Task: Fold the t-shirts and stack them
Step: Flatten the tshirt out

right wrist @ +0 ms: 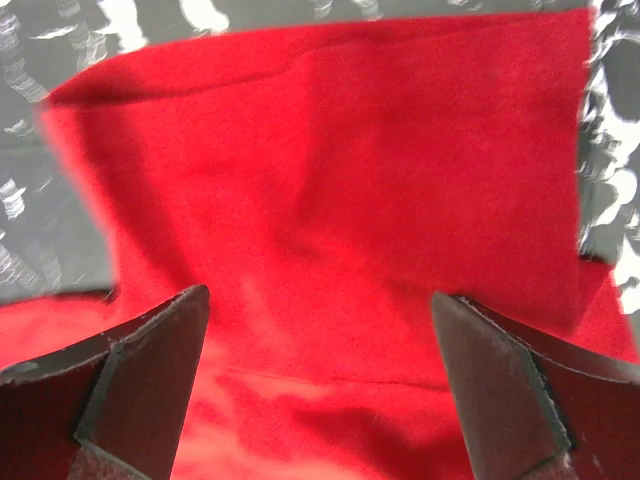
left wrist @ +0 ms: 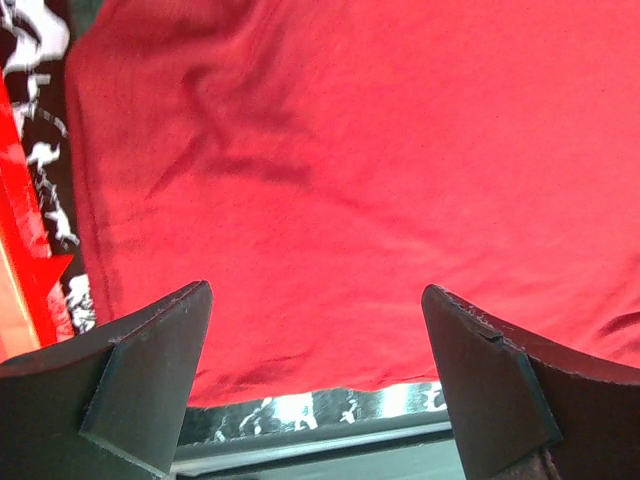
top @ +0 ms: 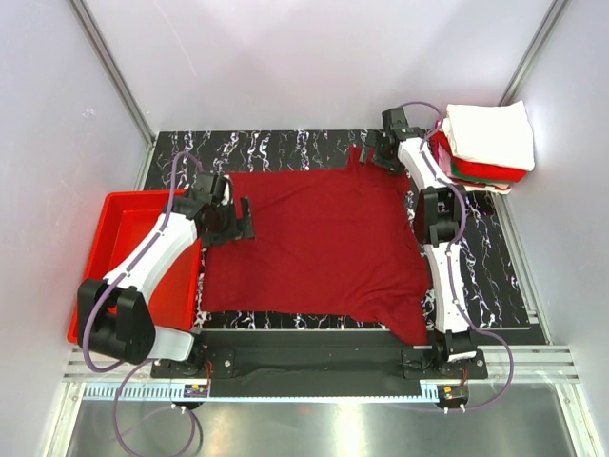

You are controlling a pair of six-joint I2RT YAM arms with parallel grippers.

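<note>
A dark maroon-red t-shirt (top: 314, 243) lies spread flat on the black marbled mat (top: 285, 148), with a few wrinkles. My left gripper (top: 245, 219) hovers open over the shirt's left edge. In the left wrist view the cloth (left wrist: 350, 180) fills the frame, and nothing sits between the fingers of that gripper (left wrist: 318, 330). My right gripper (top: 369, 152) is open over the shirt's far right corner. In the right wrist view a raised fold of the shirt (right wrist: 340, 200) lies ahead of the gripper (right wrist: 320, 340). A stack of folded t-shirts (top: 487, 143), white on top, stands at the far right.
A rigid bright red plastic tray (top: 105, 243) sits left of the mat, under the left arm; its rim (left wrist: 20, 250) shows in the left wrist view. Grey walls and metal posts enclose the table. The stack overhangs the mat's far right corner.
</note>
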